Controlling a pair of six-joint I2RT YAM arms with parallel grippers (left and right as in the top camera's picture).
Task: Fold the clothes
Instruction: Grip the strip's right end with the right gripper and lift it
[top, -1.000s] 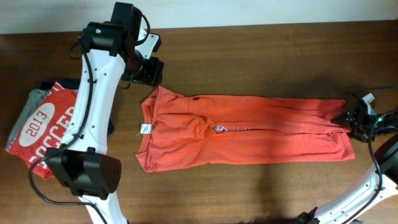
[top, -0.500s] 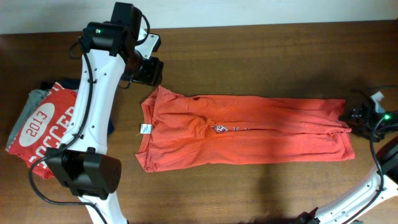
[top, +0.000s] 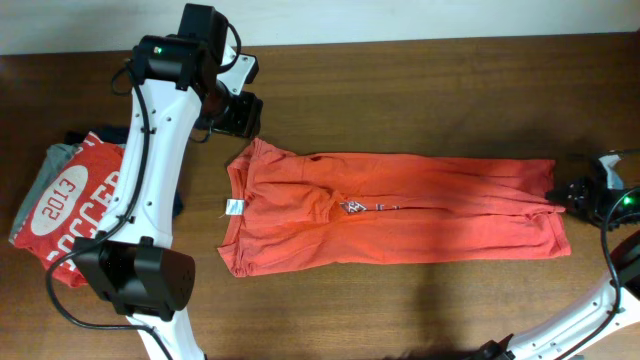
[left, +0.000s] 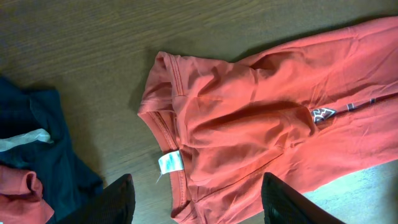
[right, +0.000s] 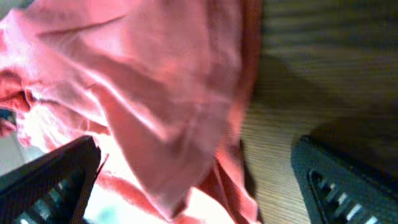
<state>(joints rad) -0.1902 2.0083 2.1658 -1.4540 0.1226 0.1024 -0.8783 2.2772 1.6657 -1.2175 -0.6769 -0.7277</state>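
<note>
The shirt (top: 400, 210) lies flat, its long axis running from claw to claw. The right claw (top: 575, 192), spread and empty, sits just off the hem (top: 556, 215); the left claw (left: 196, 199), likewise spread and empty, hovers near the collar (left: 163, 121).

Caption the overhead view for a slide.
Orange-red T-shirt folded lengthwise into a long strip on the wooden table, left tool beside its collar end, right tool at its hem.

Overhead straight down; wrist views close on the shared T-shirt (top: 400, 220), right perhaps at its hem.
</note>
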